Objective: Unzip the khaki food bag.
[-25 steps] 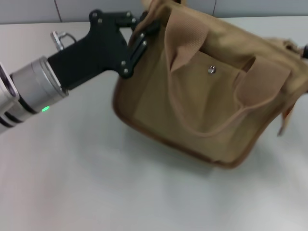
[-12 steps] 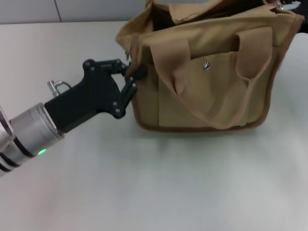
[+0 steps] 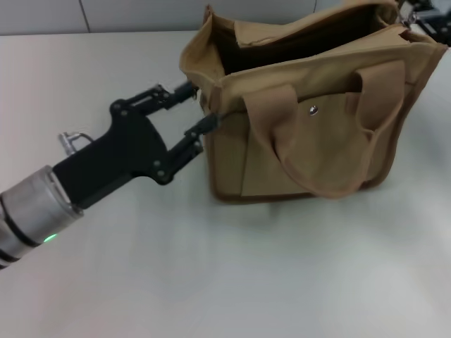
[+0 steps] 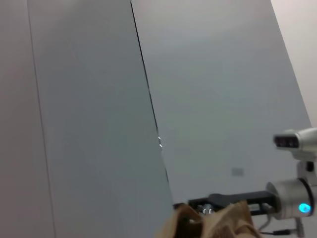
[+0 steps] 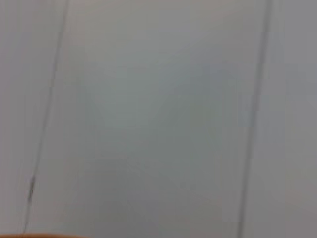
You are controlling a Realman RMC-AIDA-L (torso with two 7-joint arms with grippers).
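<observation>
Beside the khaki food bag (image 3: 310, 127), left hand (image 3: 199, 108) has spread open.

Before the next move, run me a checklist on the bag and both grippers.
1. khaki food bag upright on the table: ok.
2. Bag top gaping open, dark inside showing: ok.
3. left gripper jaws apart at the bag's left end: ok.
4. Left jaws clear of the fabric: cannot tell.
5. right gripper at the bag's far right top corner, jaw state: cannot tell.
6. Zipper pull position: cannot tell.
</observation>
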